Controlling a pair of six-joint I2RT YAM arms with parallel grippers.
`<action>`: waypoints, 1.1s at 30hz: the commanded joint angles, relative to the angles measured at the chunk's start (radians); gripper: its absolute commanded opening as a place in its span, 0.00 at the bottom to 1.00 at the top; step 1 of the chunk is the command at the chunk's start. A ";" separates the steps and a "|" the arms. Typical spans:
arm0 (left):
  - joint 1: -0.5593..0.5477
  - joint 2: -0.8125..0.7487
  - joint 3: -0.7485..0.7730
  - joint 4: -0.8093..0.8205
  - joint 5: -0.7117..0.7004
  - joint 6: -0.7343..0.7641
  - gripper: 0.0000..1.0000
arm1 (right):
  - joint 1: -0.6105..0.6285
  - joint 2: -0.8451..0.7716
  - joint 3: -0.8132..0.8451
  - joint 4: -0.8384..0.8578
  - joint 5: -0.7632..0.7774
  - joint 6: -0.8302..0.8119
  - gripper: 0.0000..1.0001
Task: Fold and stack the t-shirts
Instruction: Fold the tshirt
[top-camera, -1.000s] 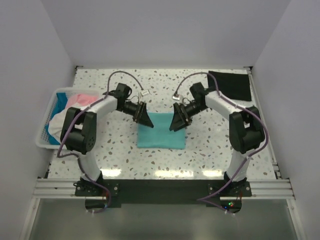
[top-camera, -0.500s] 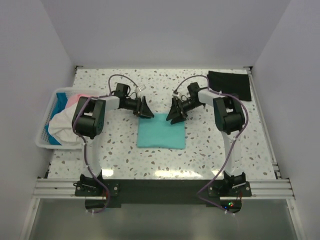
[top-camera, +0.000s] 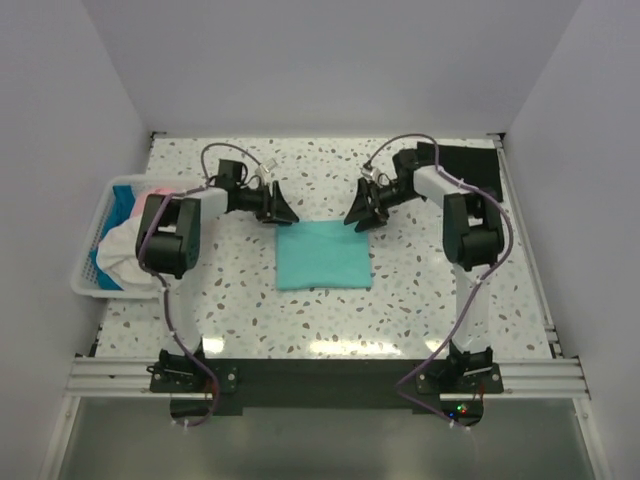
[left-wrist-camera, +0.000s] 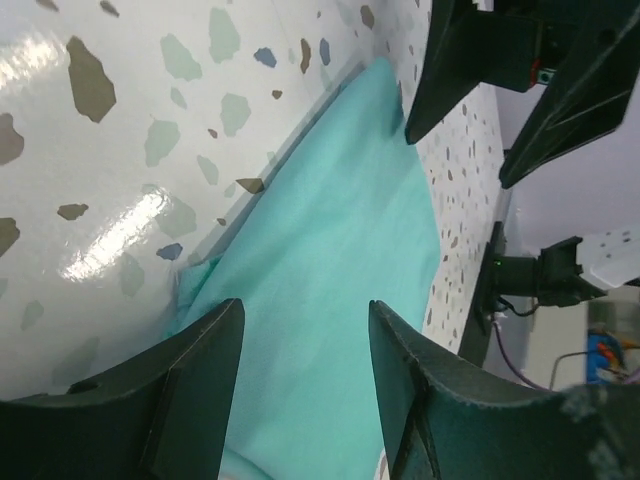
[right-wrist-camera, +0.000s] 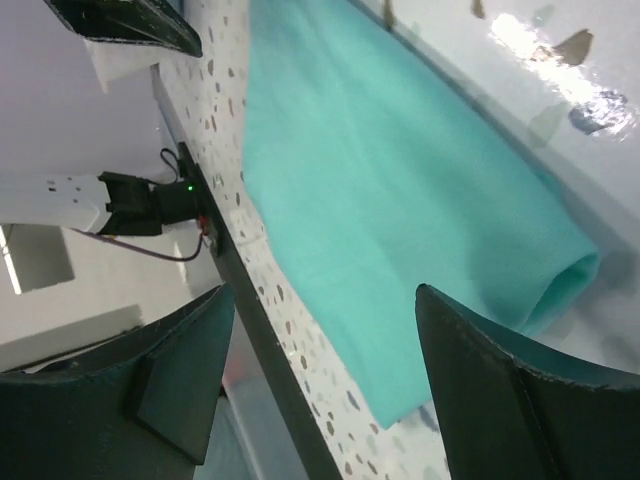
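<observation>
Shows a speckled surface (top-camera: 250, 310) with a white basket (top-camera: 85, 282) at its left edge, heaped with the white t-shirt (top-camera: 122, 247), pink t-shirt (top-camera: 160, 200) and bright blue t-shirt (top-camera: 123, 193). Has the teal-green t-shirt (top-camera: 322, 256) folded flat at centre and the black t-shirt (top-camera: 470, 172) at the far right corner. Finds the left end effector (top-camera: 283, 212) and right end effector (top-camera: 358, 216) near the teal shirt's far edge, both spread wide and gripping nothing.

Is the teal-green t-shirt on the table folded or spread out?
Folded. The teal-green t-shirt lies as a compact rectangle on the table, no sleeves or collar showing; the right wrist view shows its rounded, doubled edge.
</observation>
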 joint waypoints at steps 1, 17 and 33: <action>-0.008 -0.260 -0.024 0.055 -0.118 0.088 0.59 | -0.019 -0.263 -0.004 -0.019 0.085 -0.014 0.77; -0.755 -0.640 -0.466 0.266 -0.977 0.884 0.59 | -0.113 -0.710 -0.488 -0.059 0.567 0.111 0.92; -0.950 -0.353 -0.439 0.429 -0.995 1.052 0.44 | -0.113 -0.640 -0.578 -0.002 0.478 0.166 0.92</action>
